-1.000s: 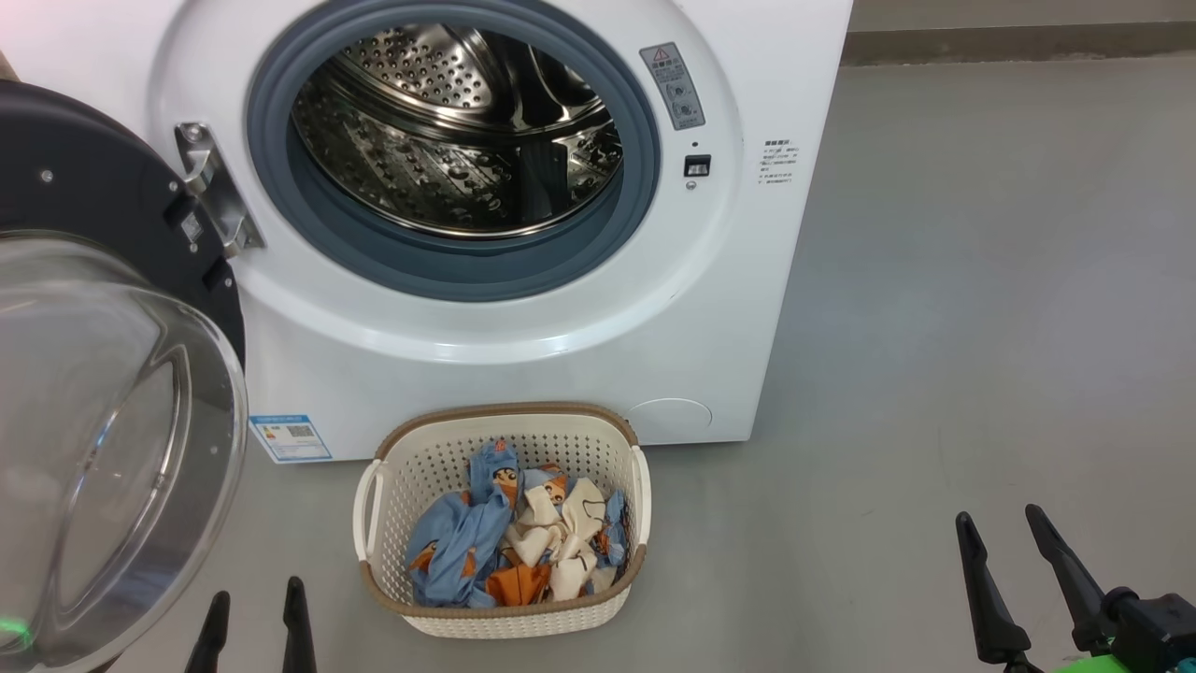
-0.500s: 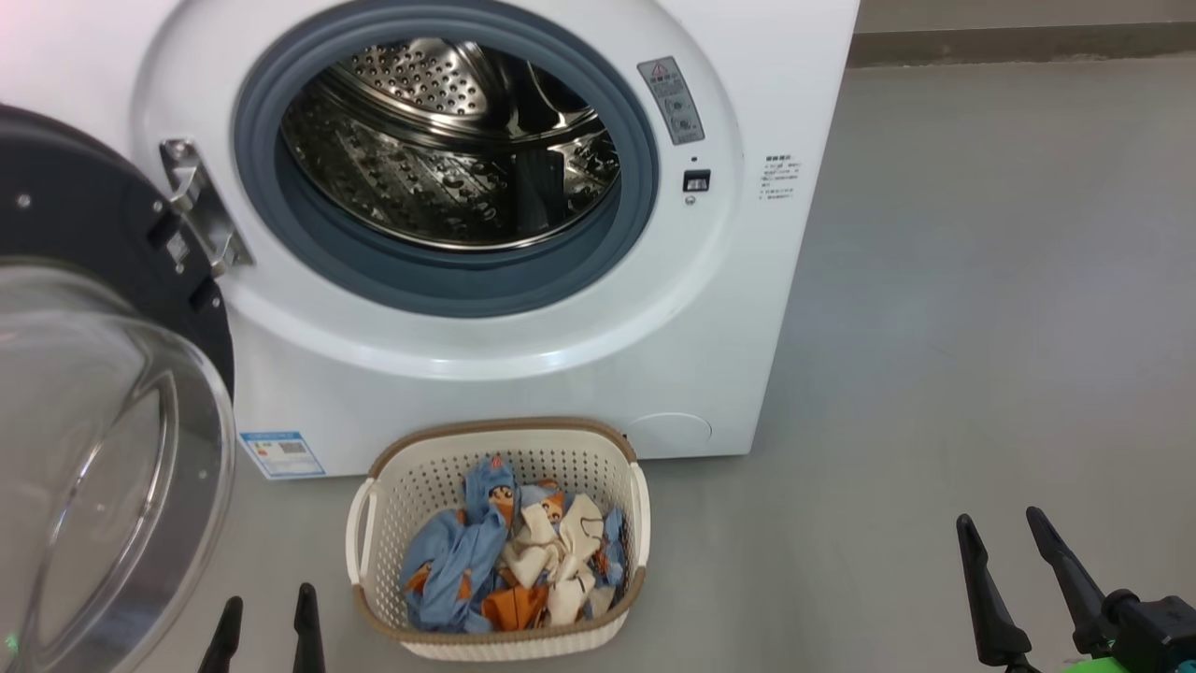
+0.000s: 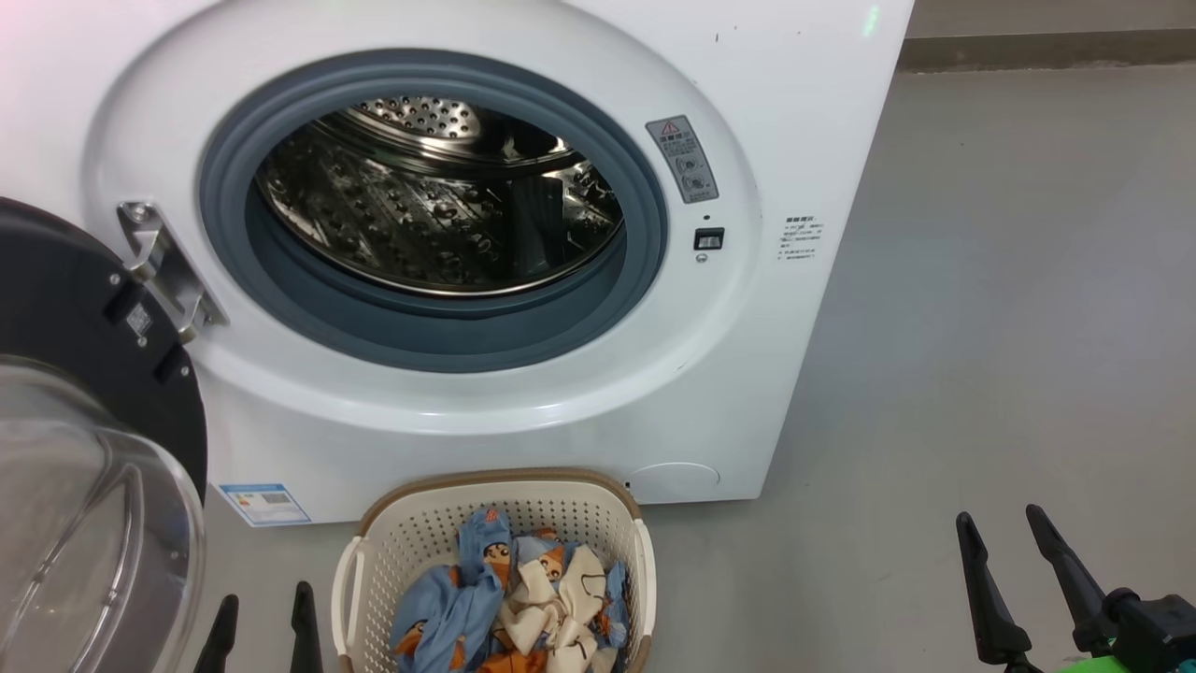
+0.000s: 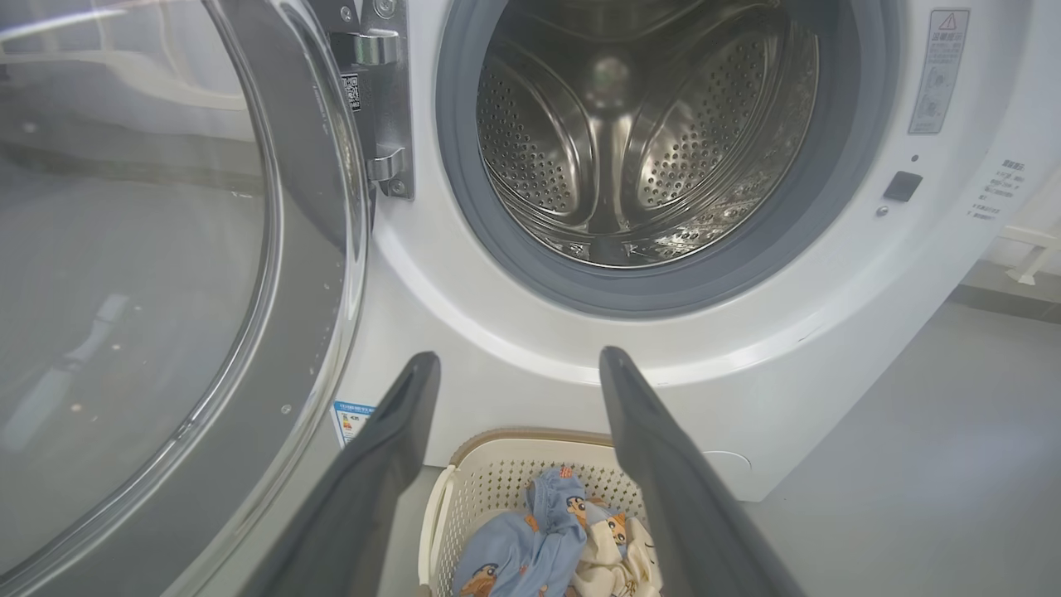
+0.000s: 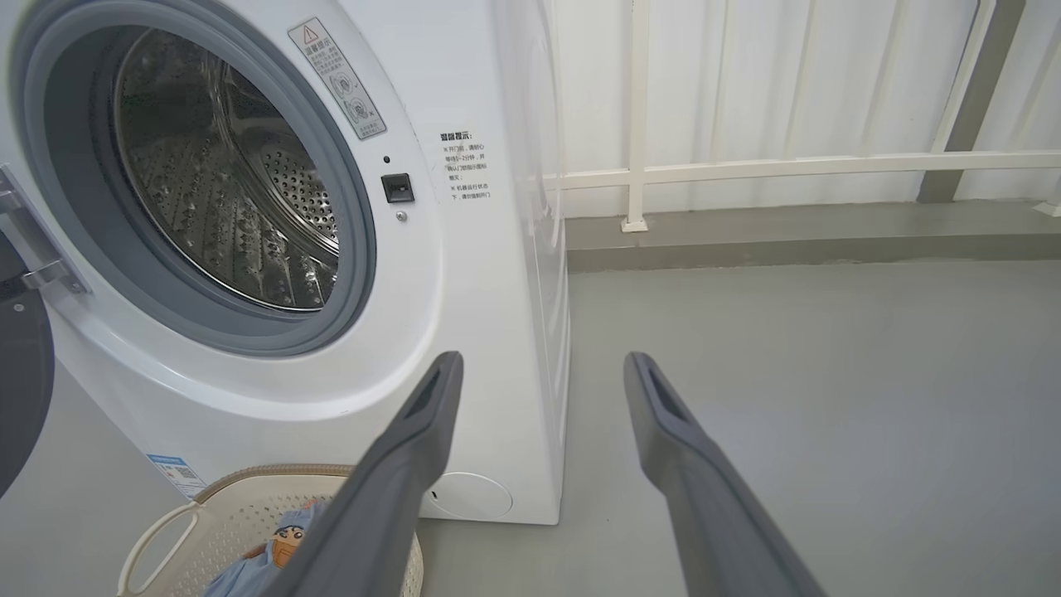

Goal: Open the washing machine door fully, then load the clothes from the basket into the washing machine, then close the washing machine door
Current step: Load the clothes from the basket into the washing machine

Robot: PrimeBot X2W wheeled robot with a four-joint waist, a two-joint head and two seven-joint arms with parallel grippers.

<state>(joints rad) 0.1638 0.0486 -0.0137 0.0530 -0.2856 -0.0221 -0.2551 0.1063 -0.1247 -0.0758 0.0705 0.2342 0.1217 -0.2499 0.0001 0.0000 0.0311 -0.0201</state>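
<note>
Clothes (image 3: 509, 598) lie heaped in the basket (image 3: 495, 479) on the floor below the washer's (image 3: 794, 93) open mouth, just ahead and right of the left jaws, well apart from the right jaws, both pairs spread wide and empty, so the left arm looks nearer.

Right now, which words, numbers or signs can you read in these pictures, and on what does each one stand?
Warning sticker on the washing machine front: red triangle sign; print too small to read.
Printed lines near the front's right edge: Chinese characters, too small to quote.
Blue label at the front's lower left: blurred.
Tag beside the hinge: code pattern, unreadable.
</note>
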